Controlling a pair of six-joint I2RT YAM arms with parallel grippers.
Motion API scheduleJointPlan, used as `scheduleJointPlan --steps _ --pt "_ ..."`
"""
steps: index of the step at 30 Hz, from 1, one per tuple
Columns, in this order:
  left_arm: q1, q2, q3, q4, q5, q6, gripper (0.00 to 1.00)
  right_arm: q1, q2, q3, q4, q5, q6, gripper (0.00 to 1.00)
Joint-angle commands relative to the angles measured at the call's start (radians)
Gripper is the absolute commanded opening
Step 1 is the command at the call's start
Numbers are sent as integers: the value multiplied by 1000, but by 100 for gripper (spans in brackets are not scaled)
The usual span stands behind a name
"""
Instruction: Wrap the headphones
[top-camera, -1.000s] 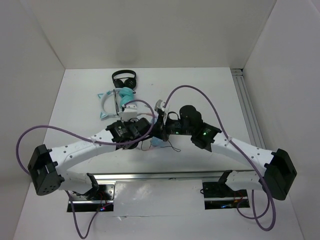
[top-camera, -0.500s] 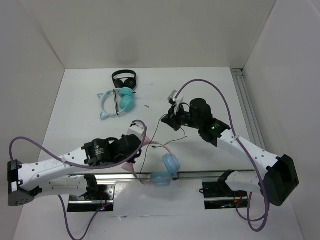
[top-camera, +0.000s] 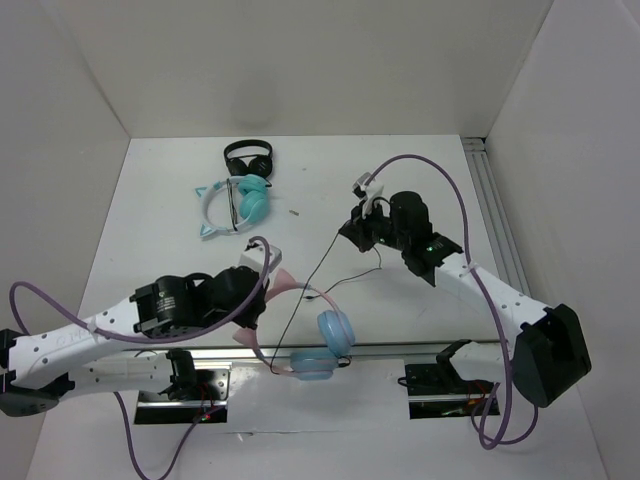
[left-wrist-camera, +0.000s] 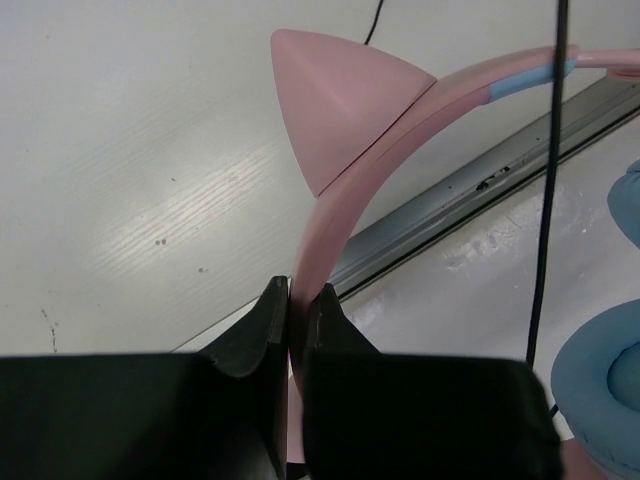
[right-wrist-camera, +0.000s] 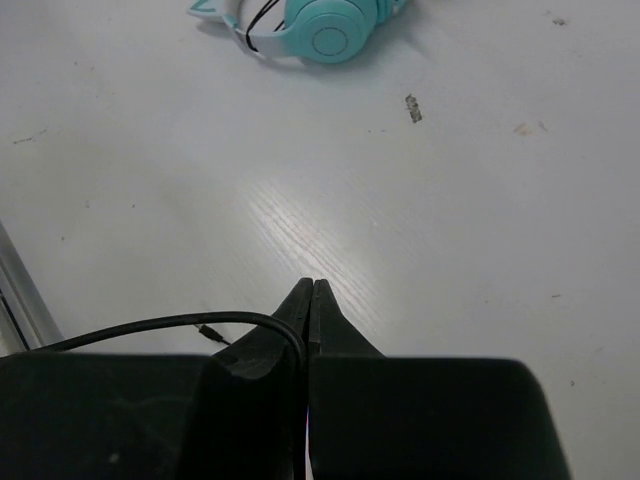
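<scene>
The headphones (top-camera: 300, 330) have a pink headband with a cat ear (left-wrist-camera: 335, 105) and light blue ear cups (top-camera: 337, 330). They hang over the table's near edge. My left gripper (top-camera: 262, 292) is shut on the pink headband (left-wrist-camera: 325, 250) just below the ear. The thin black cable (top-camera: 318, 272) runs taut from the cups up to my right gripper (top-camera: 352, 226), which is shut on the cable (right-wrist-camera: 180, 324) over the table's right middle. A short cable tail with its plug (right-wrist-camera: 208, 331) lies below it.
A white-band teal-cup cat-ear pair (top-camera: 232, 203) and a small black pair (top-camera: 249, 157) lie at the back left; the teal pair also shows in the right wrist view (right-wrist-camera: 320, 25). A metal rail (top-camera: 380, 350) runs along the near edge. A small scrap (top-camera: 294, 212) lies mid-table.
My left gripper has pulled the headphones back toward the near edge. My right gripper has moved back and right with the cable, drawing it taut.
</scene>
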Motion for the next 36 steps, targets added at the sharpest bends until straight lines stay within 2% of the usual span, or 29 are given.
scheduleJointPlan --steps 1,5,6,9,11,15,17,19,20,22,23,27,32,34,36 --pt "-1 -3 65 -75 -22 -70 0 -33 -14 -4 81 44 30 0" --pt "-1 -40 154 -120 -81 -137 0 -42 40 -4 90 -12 39 0" --pt "-1 -40 183 -141 -149 -160 0 -42 63 -4 90 -24 53 0" --pt "-1 -17 316 -193 -256 -226 0 -33 126 -17 198 -173 99 0" --pt "-1 -17 367 -161 -281 -207 0 10 161 -27 261 -252 143 1" --pt "-1 -8 440 35 -272 -140 0 110 241 -36 372 -298 183 2" --pt "-1 33 463 55 -316 -163 0 119 282 -71 526 -353 266 2" --pt "-1 56 496 73 -396 -179 0 119 324 -120 663 -423 344 7" --pt "-1 70 509 64 -433 -200 0 119 339 -135 799 -441 423 7" --pt "-1 102 545 52 -520 -269 0 128 398 -175 928 -481 502 9" --pt "-1 112 556 43 -548 -278 0 128 420 -187 1053 -481 568 9" --pt "-1 171 634 -27 -657 -369 0 162 528 -237 1261 -469 662 0" --pt "-1 242 716 -77 -712 -416 0 171 684 -252 1465 -417 784 0" --pt "14 273 737 -104 -728 -439 0 171 757 -252 1579 -432 853 5" --pt "45 282 737 -104 -708 -440 0 180 799 -252 1709 -432 915 5"
